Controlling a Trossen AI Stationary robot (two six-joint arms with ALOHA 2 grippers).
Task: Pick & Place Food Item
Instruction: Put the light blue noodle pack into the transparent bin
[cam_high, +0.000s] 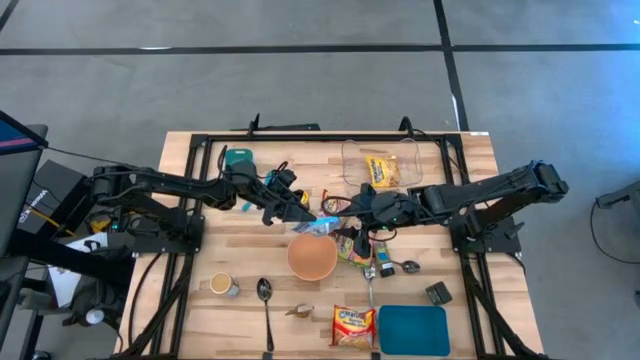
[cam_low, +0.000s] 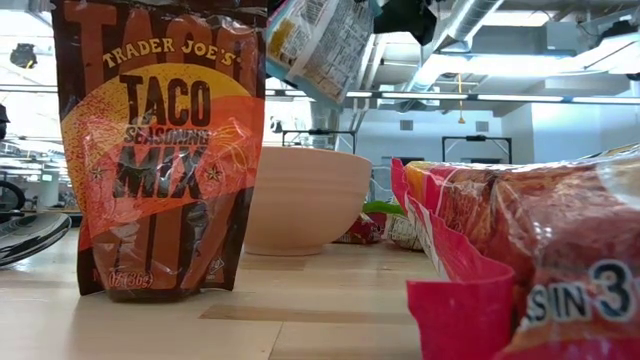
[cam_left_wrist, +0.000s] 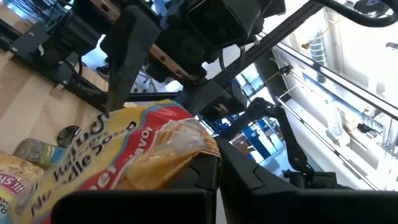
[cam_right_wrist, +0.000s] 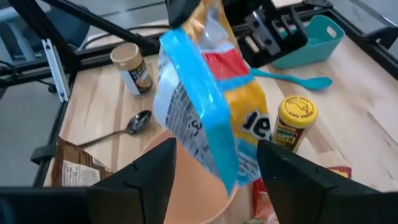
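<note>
A yellow, red and blue noodle packet hangs over the tan bowl, clear of it. My left gripper reaches in from the table's left and is shut on the packet's upper end. My right gripper comes from the table's right and is open. Its two fingers stand on either side of the packet's lower end without touching it. In the low view the packet shows at the top, above the bowl. My left gripper pinches the packet's crumpled upper end between its two fingers, coming nearly level from the table's left. The packet hangs tilted below the fingers, lifted clear above the bowl, its lower end free.
Near the bowl stand a yellow-lidded jar, a small can, a metal spoon and a teal spoon. A taco mix pouch and a red packet are at the near edge. A teal mat lies near right.
</note>
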